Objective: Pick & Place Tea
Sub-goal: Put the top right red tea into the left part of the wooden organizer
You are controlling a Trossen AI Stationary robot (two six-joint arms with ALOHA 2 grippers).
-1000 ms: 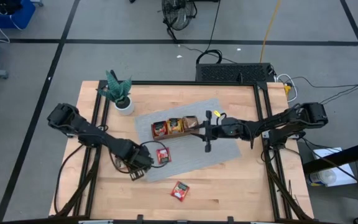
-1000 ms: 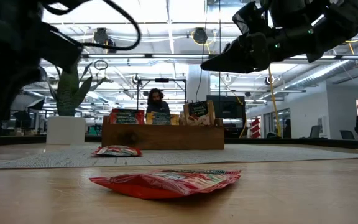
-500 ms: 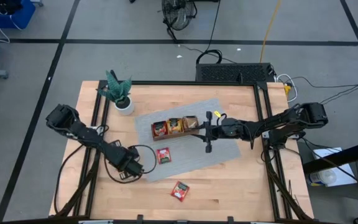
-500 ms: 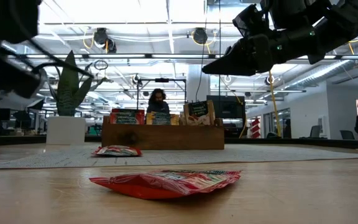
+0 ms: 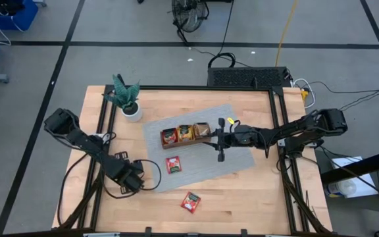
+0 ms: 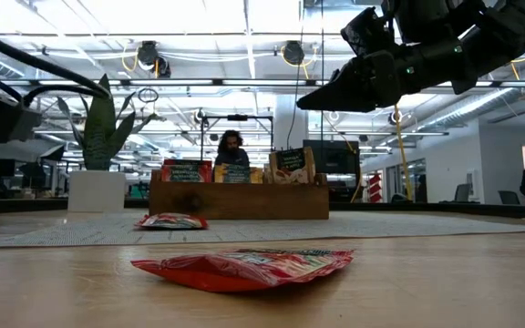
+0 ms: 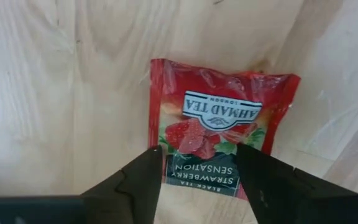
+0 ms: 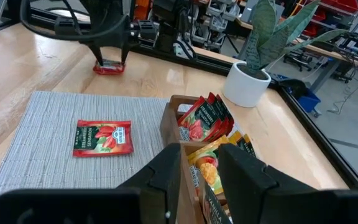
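At the front edge of the table (image 5: 255, 197), the front tea bag (image 5: 190, 201) lies flat on the bare wood, red, with nobody near it. A bit further back and off to the left, my left gripper (image 7: 199, 171) hangs open over the side tea bag (image 7: 219, 134). That one is red too and lies flat on the wood, and I am not holding it. Next comes the mat tea bag (image 5: 174, 164), another red one, lying on the grey mat (image 5: 222, 164). Behind it stands the wooden tray (image 6: 240, 202) with three boxes in a row. Red bags stand in one and orange-yellow ones in the middle, too tightly packed for me to count. My right gripper (image 8: 199, 152) is up in the air at the tray's right end, and it is partly open. So I count three loose tea bags, one tray and one mat. I think the job is partly done, and those three bags are left to put away.
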